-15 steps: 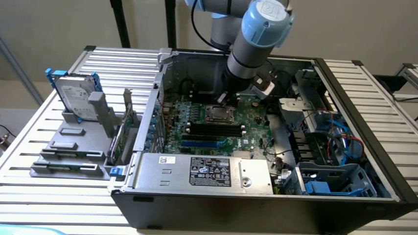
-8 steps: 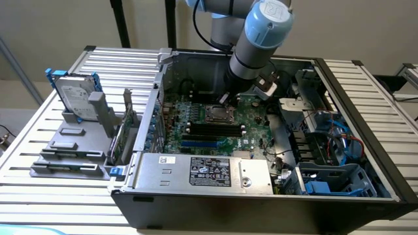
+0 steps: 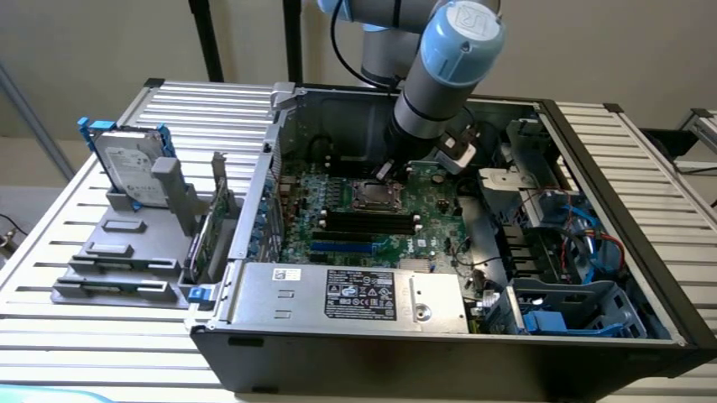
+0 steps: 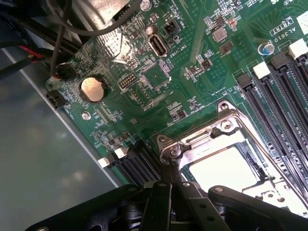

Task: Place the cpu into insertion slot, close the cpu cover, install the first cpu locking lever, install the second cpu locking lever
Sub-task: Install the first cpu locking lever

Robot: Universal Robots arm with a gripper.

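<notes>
The black tool [image 4: 166, 185], pinched shut, touches the shiny square metal cpu cover [image 4: 192, 142] over the pale cpu [image 4: 221, 168].

Computer case [image 3: 627, 180] on slatted table [image 3: 67, 227]. Green circuit board [image 3: 421, 214] inside case. Insertion slot [image 3: 374, 195] near board centre; cpu [image 4: 222, 168] in slot, cpu cover [image 4: 219, 131] around it. Memory slots [image 3: 370, 222] at slot's 6 o'clock, exterior view. Gripper [image 4: 166, 185] at cover's corner. Hard drive [image 3: 133, 170] at case's 9 o'clock.
</notes>
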